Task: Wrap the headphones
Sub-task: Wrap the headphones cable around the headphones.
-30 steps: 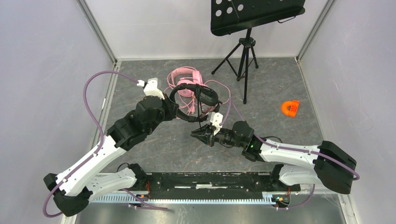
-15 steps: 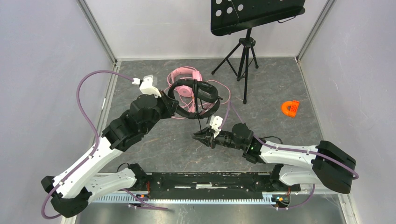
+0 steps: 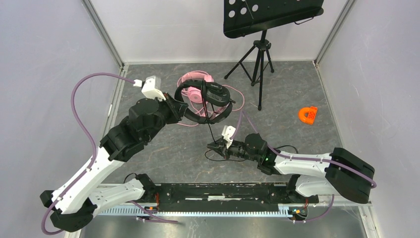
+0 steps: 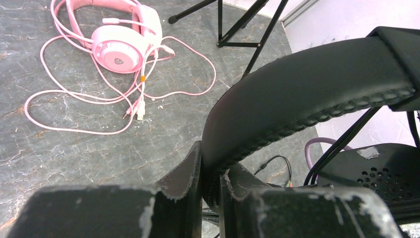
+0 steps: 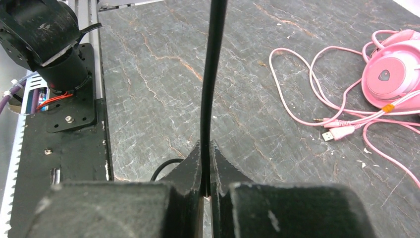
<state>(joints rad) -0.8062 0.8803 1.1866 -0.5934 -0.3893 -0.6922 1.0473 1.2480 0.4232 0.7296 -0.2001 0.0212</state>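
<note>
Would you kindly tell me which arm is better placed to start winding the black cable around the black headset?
Probably the right arm: the right tool is shut on the black cable, while the left tool grips the black headset by its headband, holding it up.

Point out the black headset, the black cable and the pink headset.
black headset (image 4: 307, 94): left wrist view, on the padded headband.
black cable (image 5: 210, 74): right wrist view, on the straight stretch above the fingers.
pink headset (image 4: 119, 49): left wrist view, on the round earcup.
</note>
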